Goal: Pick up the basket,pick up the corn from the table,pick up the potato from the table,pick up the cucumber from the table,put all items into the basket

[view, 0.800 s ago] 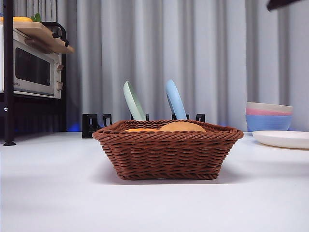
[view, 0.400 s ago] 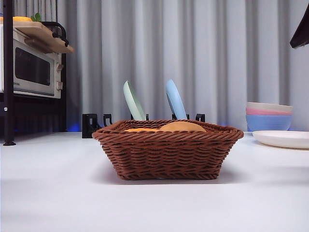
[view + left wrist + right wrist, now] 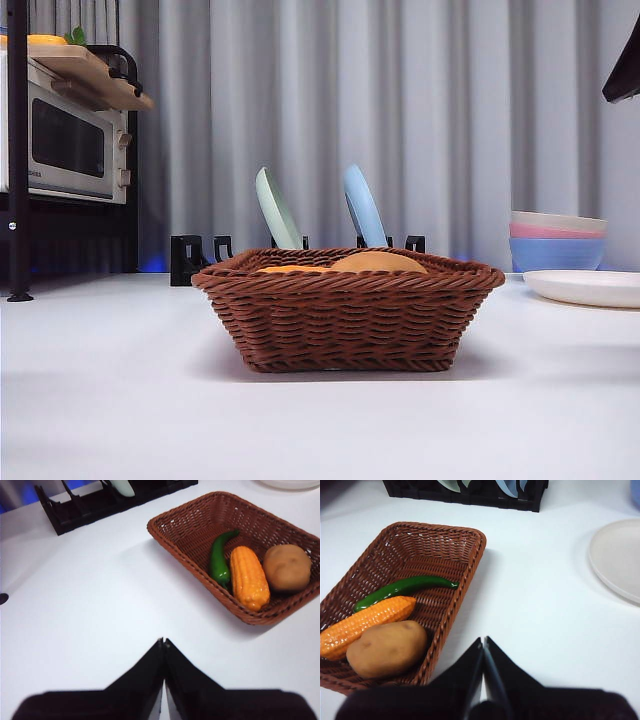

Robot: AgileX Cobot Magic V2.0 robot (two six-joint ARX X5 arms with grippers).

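The brown wicker basket (image 3: 350,310) stands on the white table (image 3: 120,400). Inside lie the green cucumber (image 3: 218,562), the orange corn (image 3: 248,578) and the tan potato (image 3: 287,567), side by side; they also show in the right wrist view: cucumber (image 3: 402,591), corn (image 3: 365,625), potato (image 3: 386,648), basket (image 3: 470,575). In the front view only the potato's top (image 3: 378,262) and a strip of corn (image 3: 293,269) rise above the rim. My left gripper (image 3: 164,642) is shut and empty, above the table beside the basket. My right gripper (image 3: 483,641) is shut and empty, beside the basket's other side.
A black rack (image 3: 190,258) with green (image 3: 275,210) and blue (image 3: 362,207) plates stands behind the basket. A microwave (image 3: 65,140) on a shelf is at the left. Stacked bowls (image 3: 557,240) and a white plate (image 3: 585,288) are at the right. An arm tip (image 3: 625,70) shows at the top right.
The dark arm tip at the top right corner has come lower along the right edge since a second ago. The basket and its contents have not moved.
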